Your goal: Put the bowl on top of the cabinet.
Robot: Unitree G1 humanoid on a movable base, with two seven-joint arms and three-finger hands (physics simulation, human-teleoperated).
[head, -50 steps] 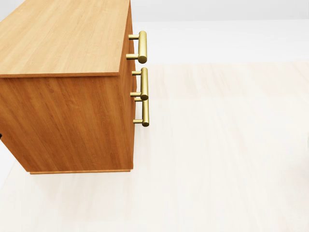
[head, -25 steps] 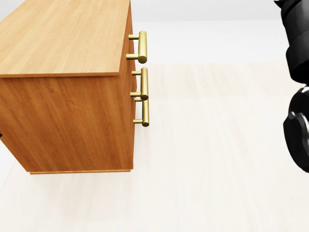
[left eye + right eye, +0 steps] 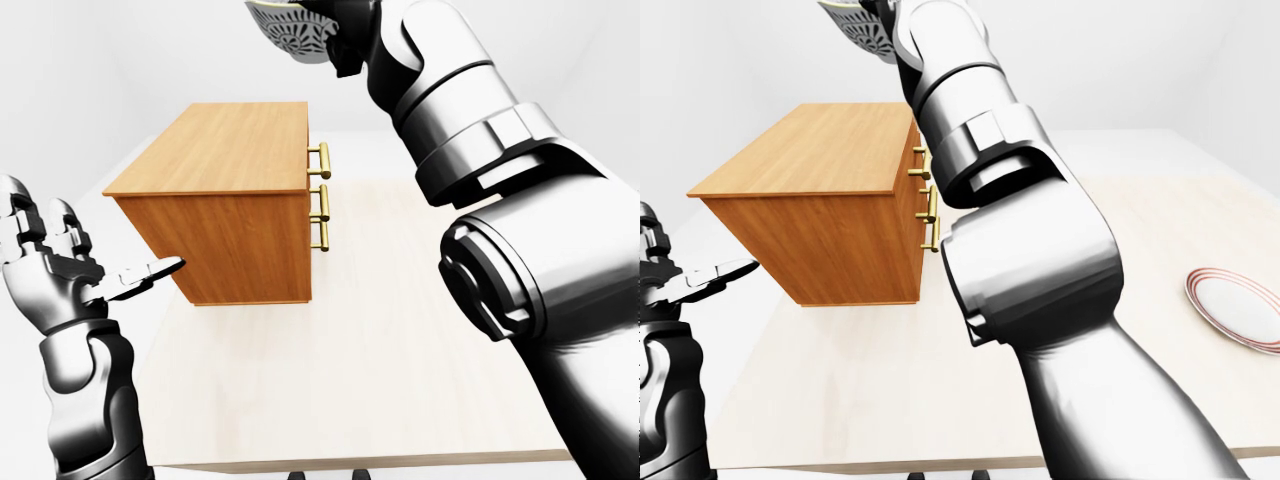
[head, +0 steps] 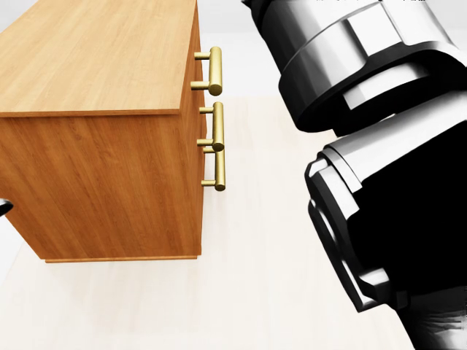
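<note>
The patterned bowl [image 3: 290, 28] hangs at the left-eye view's top edge, above the right side of the wooden cabinet [image 3: 225, 150] — the right robot hand [image 3: 338, 35] clasps its rim, fingers mostly cropped. The left robot hand [image 3: 60, 265] is spread wide, empty. Carry the bowl leftward over the cabinet top, level, and lower gently — release only once seated.

wood-grain orange cabinet [image 3: 230, 160]; brass handles [image 4: 216, 71]; grey patterned bowl [image 3: 290, 28]
</note>
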